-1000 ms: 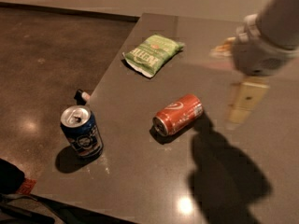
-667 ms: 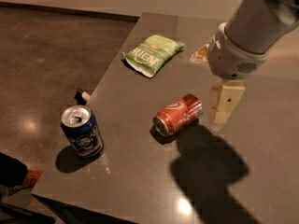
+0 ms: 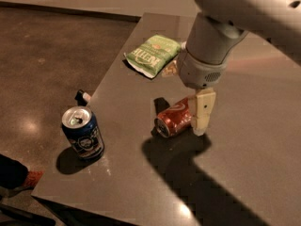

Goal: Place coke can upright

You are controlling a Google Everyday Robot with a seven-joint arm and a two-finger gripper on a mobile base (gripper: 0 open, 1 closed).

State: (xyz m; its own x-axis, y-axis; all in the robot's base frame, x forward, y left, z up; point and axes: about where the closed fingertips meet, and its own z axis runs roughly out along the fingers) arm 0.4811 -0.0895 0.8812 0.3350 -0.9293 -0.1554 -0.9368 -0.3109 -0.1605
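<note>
The coke can [image 3: 173, 119] lies on its side near the middle of the grey table [image 3: 244, 140], its silver end facing front left. My gripper [image 3: 199, 117] hangs from the large white arm and is open above the can's right end, not yet touching it. The far side of the can's right end is hidden behind the gripper.
A dark blue can [image 3: 83, 133] stands upright near the table's front left corner. A green snack bag [image 3: 153, 55] lies at the back, with a second small packet [image 3: 169, 68] partly under the arm. A small black object [image 3: 82, 97] sits at the table's left edge.
The arm has moved left and down from the right side, bringing the gripper from beside the can to above its right end. The can has not moved.
</note>
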